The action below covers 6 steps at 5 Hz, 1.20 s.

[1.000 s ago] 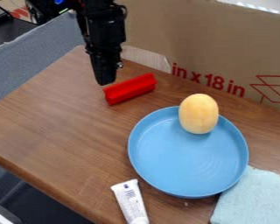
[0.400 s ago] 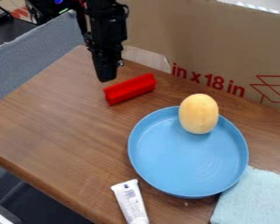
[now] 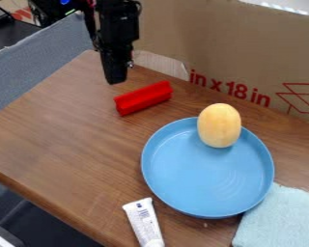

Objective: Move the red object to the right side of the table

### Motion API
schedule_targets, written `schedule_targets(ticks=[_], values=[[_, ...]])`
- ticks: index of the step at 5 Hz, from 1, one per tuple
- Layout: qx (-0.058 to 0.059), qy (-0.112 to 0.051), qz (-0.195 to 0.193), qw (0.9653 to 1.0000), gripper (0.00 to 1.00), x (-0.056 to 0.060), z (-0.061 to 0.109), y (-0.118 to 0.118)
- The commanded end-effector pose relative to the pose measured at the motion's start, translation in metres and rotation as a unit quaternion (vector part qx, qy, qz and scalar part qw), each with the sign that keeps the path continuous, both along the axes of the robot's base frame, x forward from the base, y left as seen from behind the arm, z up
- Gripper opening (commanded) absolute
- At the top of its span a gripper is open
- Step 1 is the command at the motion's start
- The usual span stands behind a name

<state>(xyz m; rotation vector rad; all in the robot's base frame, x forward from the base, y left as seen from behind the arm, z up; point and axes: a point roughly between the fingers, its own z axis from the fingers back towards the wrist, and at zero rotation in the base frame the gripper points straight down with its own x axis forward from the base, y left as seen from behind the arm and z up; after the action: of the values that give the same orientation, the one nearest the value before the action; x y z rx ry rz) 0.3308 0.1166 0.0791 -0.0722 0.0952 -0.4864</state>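
Claw: we see the black claw [image 3: 113, 75] pointing straight down near the counter's upper left, its fingers pressed together and pinching nothing.

Red object: the red object [image 3: 143, 97] lies flat on the counter, just below and to the right of the claw and apart from it, its long side slanting up toward the right.

Counter: we look down on a brown wood-grain counter [image 3: 67, 135] with a dark rounded edge running along the left and bottom.

Plate: a round blue plate [image 3: 183, 183] sits at centre right, near the red object but not touching it.

Egg-shaped thing: a tan egg-shaped thing [image 3: 219, 124] stands at the plate's upper rim.

Box: behind everything we see a brown cardboard box [image 3: 235, 48] with red lettering, right at the back of the counter.

Tube: a small white tube [image 3: 143, 221] lies by the plate's lower left edge.

Cloth: a light blue cloth [image 3: 281, 222] fills the lower right corner, just beside the plate.
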Motion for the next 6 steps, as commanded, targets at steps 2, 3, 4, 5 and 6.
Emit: schedule_targets(ticks=[2,3,4,5,6], values=[[0.010,-0.030,0.014,0.9994,0.00,0.001,0.010,0.004],[0.013,-0.027,0.015,0.9994,0.00,0.007,0.007,0.001],[0.015,-0.025,0.019,0.9994,0.00,-0.004,-0.010,0.009],[0.014,-0.020,0.026,0.9994,0.00,0.000,-0.008,0.015],[0.014,-0.020,0.025,0.9994,0.00,0.000,-0.013,0.017]])
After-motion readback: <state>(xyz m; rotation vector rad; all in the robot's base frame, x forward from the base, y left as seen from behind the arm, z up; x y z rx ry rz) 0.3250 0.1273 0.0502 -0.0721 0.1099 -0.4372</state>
